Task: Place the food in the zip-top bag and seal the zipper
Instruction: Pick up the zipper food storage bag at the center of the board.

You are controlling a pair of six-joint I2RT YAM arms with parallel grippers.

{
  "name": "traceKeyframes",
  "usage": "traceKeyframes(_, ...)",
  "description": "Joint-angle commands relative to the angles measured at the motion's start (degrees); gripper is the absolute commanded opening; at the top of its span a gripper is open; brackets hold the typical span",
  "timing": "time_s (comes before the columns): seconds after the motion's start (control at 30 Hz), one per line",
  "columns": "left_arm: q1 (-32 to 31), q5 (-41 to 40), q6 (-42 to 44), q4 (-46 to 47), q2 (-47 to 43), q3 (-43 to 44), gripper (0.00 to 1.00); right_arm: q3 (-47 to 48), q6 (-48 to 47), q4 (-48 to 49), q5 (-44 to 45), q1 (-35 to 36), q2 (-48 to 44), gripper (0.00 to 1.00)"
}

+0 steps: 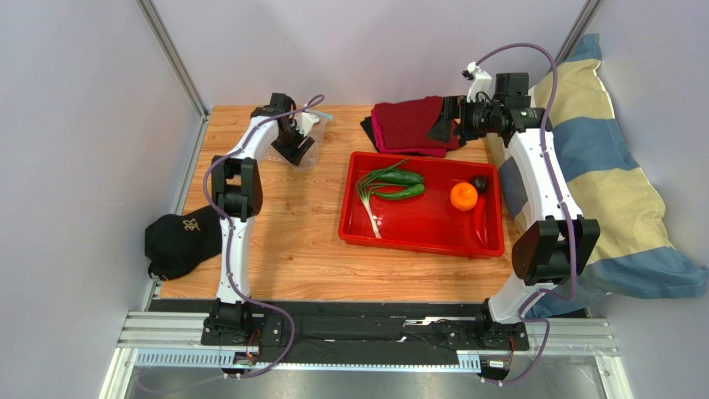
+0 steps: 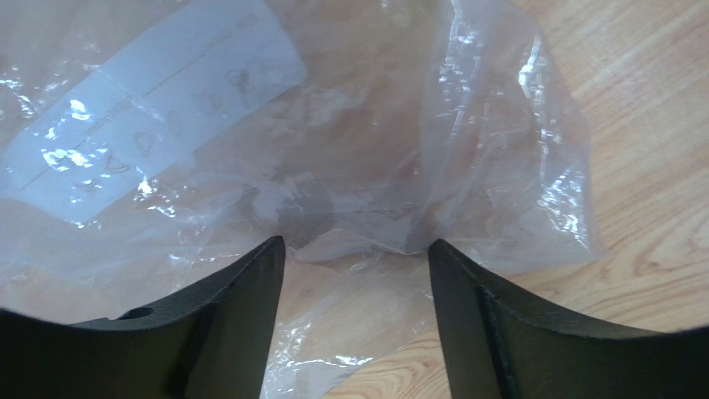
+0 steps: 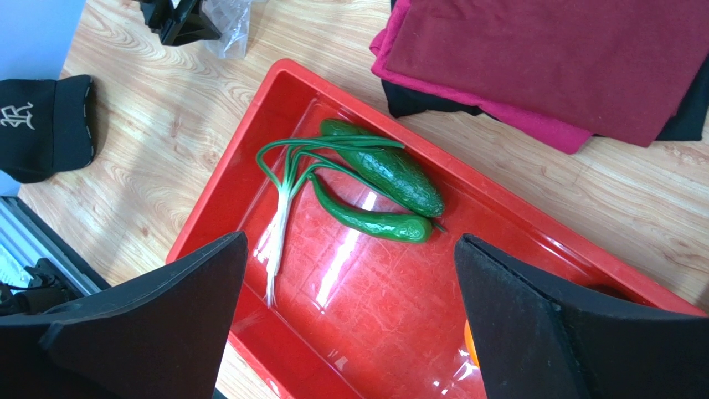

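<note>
The clear zip-top bag, with a white label patch, lies crumpled on the wood at the back left. I can make out its zipper. My left gripper is down at the bag, its jaws apart with loose plastic film between them. The food lies in the red tray: two long green vegetables, a green onion, an orange fruit and a small dark round piece. My right gripper hangs open, high above the tray, holding nothing.
Folded dark red and black cloths lie behind the tray. A black cap sits at the table's left edge. A striped pillow lies to the right of the right arm. Bare wood shows between the bag and the tray.
</note>
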Motion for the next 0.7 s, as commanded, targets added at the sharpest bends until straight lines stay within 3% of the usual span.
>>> traceKeyframes(0.0, -0.1, 2.4, 3.6, -3.8, -1.2, -2.1, 0.52, 2.1, 1.1, 2.0, -1.4, 0.0, -0.2, 1.00)
traceKeyframes(0.07, -0.1, 3.7, 4.0, -4.7, -1.6, -1.9, 0.34, 1.9, 1.5, 2.4, -2.4, 0.1, -0.1, 1.00)
traceKeyframes(0.1, -0.1, 3.9, 4.0, -5.3, -2.1, -2.0, 0.00, 1.8, 1.8, 2.6, -2.8, 0.2, -0.1, 1.00)
traceKeyframes(0.23, 0.3, 4.6, 4.3, -4.7, -7.3, -4.7, 0.00, 2.0, 6.8, 4.9, -5.7, 1.4, 0.9, 1.00)
traceKeyframes(0.33, 1.2, 10.5, 6.1, -1.7, -16.4, -10.9, 0.00, 3.1, 9.3, 6.5, -6.8, 3.5, 2.1, 1.00)
traceKeyframes(0.53, 1.4, 23.4, 17.5, 2.9, -37.7, -24.8, 0.00, 8.0, 15.9, 10.5, -8.5, 7.2, 6.3, 1.00)
traceKeyframes(0.67, 1.4, 32.3, 30.8, 4.3, -50.5, -33.7, 0.00, 11.4, 21.6, 14.5, -9.7, 9.0, 8.6, 1.00)
